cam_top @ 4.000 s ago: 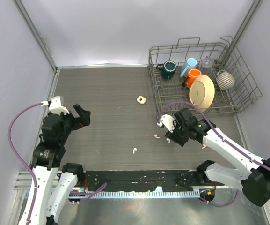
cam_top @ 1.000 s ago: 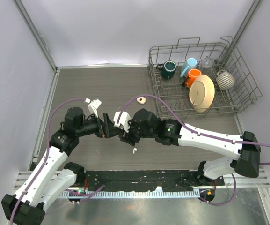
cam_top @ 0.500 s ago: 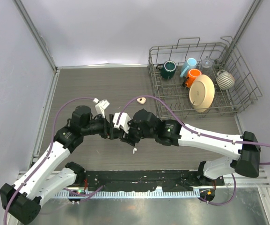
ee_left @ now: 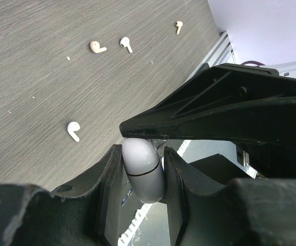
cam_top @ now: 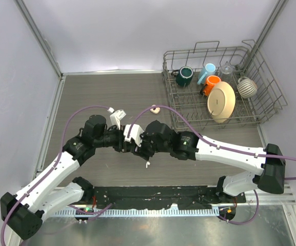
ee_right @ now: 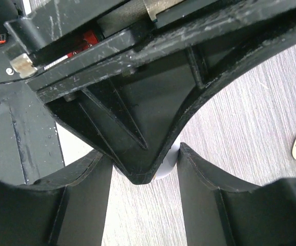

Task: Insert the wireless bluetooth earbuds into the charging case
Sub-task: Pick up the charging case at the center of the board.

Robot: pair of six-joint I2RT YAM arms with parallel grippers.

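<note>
Top cam: my left gripper (cam_top: 122, 143) and right gripper (cam_top: 137, 147) are nose to nose over the middle of the table (cam_top: 101, 92). The wrists cover the gap between them. One of the earbuds (cam_top: 147, 164) lies on the table just on the near side of the right gripper. A second case (cam_top: 155, 109) sits further back, near the dish rack (cam_top: 250, 110), apart from both arms.

Left wrist: my left fingers (ee_left: 112, 174) are clamped on the charging case (ee_left: 142, 171), one on each side. It's white, seam line showing, held off the table. A right finger's tip sits against its top end. Four earbuds lie loose on the wood, all apart from the case.

Right wrist: my right fingers (ee_right: 81, 205) stand partway apart. The left gripper's black tip is wedged between them, with a sliver of white case behind it. The view is too crowded, so I can't tell whether the right pads actually grip the case. The second case shows at the right edge, on the table.
</note>
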